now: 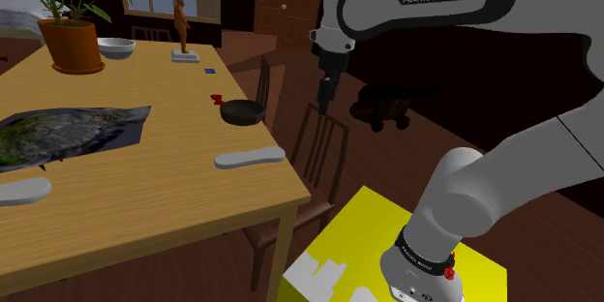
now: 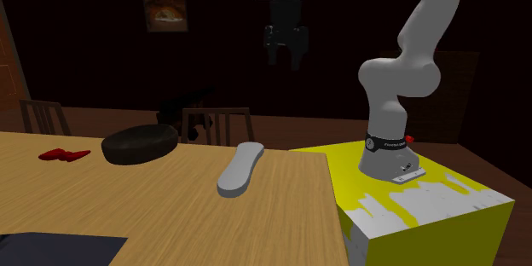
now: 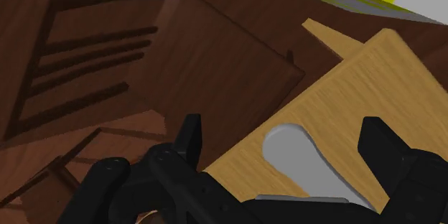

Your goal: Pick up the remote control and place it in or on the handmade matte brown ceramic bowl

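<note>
A white Franka arm (image 1: 426, 0) holds its black jaws released in mid-air, above a wooden chair (image 1: 324, 145) drawn up at the long edge of the bench (image 1: 174, 194). In the wrist view the two fingers (image 3: 190, 140) stand well apart, nothing clasped between them.

The remote control (image 1: 250, 158), drawn plain grey, lies flat on the bench close to that same edge, near the corner beside the yellow stand (image 2: 426, 213). Seen from the wrist, one rounded end of it shows far below, between the spread fingers, untouched.

The bowl (image 1: 242, 111), dark and matte, sits upright on the bench further along the edge, near the remote control but apart from it. A small red object (image 1: 217, 99) lies just beside the bowl, on the side away from the remote control.

Elsewhere on the bench are a dark printed mat (image 1: 68, 134), a second grey oblong (image 1: 24, 191) at the shoulder view's left, a potted plant (image 1: 71, 46), a white dish (image 1: 116, 47) and a brown figurine (image 1: 181, 27) on a pale base. A framed picture (image 2: 165, 14) hangs on the dim wall behind the arm in the second exterior view.
</note>
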### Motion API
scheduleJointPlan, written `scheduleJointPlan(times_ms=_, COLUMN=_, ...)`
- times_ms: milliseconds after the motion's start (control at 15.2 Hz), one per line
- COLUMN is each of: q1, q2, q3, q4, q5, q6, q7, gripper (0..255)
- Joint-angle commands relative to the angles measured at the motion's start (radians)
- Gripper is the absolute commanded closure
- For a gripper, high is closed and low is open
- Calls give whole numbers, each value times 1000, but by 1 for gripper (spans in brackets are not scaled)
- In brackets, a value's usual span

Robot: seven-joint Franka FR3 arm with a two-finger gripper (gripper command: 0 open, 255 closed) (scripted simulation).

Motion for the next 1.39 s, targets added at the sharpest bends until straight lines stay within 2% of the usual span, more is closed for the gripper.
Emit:
scheduleJointPlan(times_ms=0, q1=21, q2=61, q3=-13, q4=5, q5=0, q6=63, q7=-63, gripper=0)
scheduleJointPlan(times_ms=726, q1=135, q2=401, q3=-20, q4=81, q5=49, q6=345, q7=-373, gripper=0)
scheduleJointPlan(times_ms=1122, q1=184, q2=577, q3=8, q4=152, q5=86, q6=456, q7=-540, gripper=0)
scheduleJointPlan(times_ms=1320, q1=186, q2=604, q3=11, q4=146, q5=88, q6=489, q7=-550, gripper=0)
